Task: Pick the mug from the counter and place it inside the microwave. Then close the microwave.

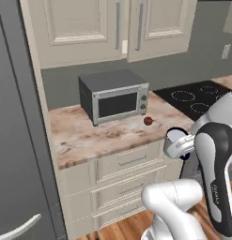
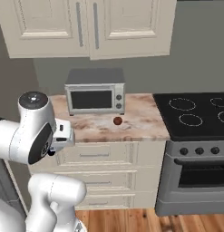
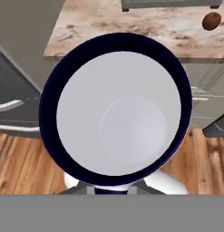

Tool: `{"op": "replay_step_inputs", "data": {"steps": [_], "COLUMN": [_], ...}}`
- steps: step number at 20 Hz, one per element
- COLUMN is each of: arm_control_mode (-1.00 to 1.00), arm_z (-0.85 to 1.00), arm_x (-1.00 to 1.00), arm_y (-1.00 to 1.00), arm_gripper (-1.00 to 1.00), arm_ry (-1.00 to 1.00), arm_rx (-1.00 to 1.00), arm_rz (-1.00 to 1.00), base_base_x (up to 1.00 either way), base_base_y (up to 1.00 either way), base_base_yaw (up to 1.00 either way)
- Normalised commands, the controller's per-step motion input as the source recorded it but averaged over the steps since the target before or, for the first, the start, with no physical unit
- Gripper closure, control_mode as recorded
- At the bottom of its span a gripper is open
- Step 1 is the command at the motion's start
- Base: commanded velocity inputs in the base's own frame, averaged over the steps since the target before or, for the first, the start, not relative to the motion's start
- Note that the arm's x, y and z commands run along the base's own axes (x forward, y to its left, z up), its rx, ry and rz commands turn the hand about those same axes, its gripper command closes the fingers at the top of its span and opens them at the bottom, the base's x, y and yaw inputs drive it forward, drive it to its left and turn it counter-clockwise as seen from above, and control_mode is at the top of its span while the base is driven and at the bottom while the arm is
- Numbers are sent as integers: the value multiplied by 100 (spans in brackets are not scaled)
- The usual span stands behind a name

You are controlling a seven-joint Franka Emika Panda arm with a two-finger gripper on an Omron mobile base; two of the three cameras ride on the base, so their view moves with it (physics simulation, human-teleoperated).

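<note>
The mug [image 3: 118,115] sits right up against the hand camera, its dark rim and pale inside facing the lens, so the claw, pressed nearly together, looks to be pinching it. In the left base view the mug [image 1: 175,136] hangs off the table [image 1: 84,133], out in front of the drawers. So the pick appears done. A small dark grey oven [image 1: 115,95] and a little red-brown ball [image 1: 148,121] remain on the slab. Placing the mug in the microwave and shutting the door are still to do.
</note>
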Motion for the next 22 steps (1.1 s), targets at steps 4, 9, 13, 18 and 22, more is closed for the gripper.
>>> {"op": "replay_step_inputs", "data": {"steps": [4,9,13,18,22], "arm_control_mode": [100,100,100,100,100], "arm_z": [0,0,0,0,0], "arm_x": [0,0,0,0,0], "arm_y": [0,0,0,0,0], "arm_gripper": [100,100,100,100,100], "arm_ry": [0,0,0,0,0], "arm_rx": [0,0,0,0,0], "arm_rz": [0,0,0,0,0], "base_base_x": [-38,-18,-8,-63,-92], "base_base_y": [-25,-25,-33,0,0], "base_base_yaw": [-72,-75,-60,-6,8]}}
